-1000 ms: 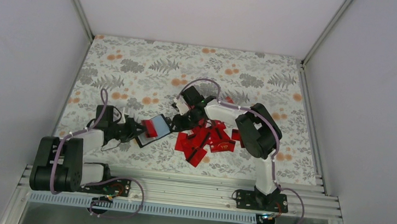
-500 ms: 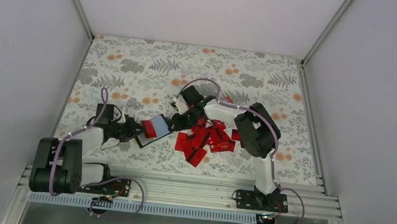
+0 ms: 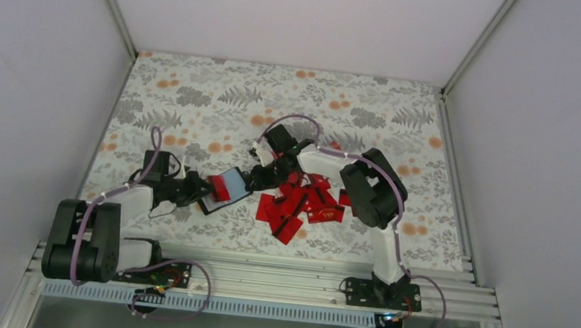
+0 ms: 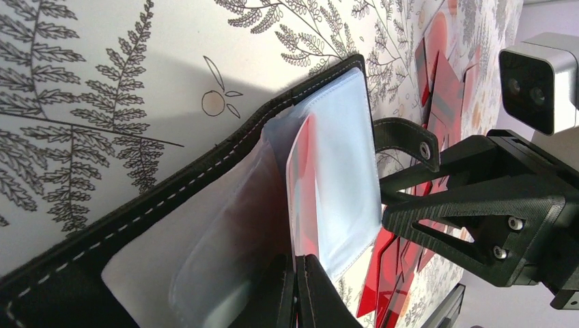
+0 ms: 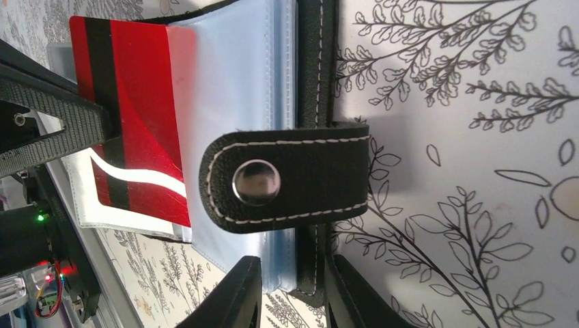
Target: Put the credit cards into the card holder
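Bare tablecloth (image 3: 278,90) at far side; credit cards (image 3: 303,205) just beside card holder (image 3: 231,182).

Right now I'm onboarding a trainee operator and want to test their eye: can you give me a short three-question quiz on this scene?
1. True or false: the card holder lies open.
2. Which claw grips the red credit card? A) left B) right
3. Fill in: that card's stripe is ____.
Key: 1 true. 2 A, the left claw, shut on it. 3 black.
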You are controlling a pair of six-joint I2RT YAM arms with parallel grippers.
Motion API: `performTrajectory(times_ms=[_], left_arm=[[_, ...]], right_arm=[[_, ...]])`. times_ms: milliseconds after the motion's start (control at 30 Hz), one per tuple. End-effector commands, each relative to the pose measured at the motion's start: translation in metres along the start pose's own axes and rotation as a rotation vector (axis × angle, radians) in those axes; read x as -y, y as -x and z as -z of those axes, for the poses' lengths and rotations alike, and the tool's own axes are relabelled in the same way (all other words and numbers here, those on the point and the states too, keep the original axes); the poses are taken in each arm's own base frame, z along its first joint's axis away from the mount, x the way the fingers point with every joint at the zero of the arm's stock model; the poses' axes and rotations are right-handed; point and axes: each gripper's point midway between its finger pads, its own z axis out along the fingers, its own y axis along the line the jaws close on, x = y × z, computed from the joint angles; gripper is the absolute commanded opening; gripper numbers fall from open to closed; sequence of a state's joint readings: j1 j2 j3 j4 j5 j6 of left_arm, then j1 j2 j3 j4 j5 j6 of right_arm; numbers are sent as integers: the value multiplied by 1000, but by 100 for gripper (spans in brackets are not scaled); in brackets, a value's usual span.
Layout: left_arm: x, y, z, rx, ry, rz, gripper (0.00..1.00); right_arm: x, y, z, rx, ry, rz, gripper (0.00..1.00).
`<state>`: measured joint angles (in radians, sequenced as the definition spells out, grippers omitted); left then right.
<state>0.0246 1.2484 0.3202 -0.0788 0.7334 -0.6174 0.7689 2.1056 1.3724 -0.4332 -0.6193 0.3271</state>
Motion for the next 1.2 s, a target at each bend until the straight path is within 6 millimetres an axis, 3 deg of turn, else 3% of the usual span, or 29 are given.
performTrajectory(times_ms=[0, 667, 1167], left_arm=[[0, 14, -2, 48, 22, -25, 2], [3, 4, -13, 29, -55, 9, 2], [6, 6, -26, -9, -72, -3, 2]], right_arm=[[8, -2, -10, -16, 0, 3, 23], [2, -9, -15, -45, 45, 1, 12], [-4, -9, -15, -49, 62, 3, 11]])
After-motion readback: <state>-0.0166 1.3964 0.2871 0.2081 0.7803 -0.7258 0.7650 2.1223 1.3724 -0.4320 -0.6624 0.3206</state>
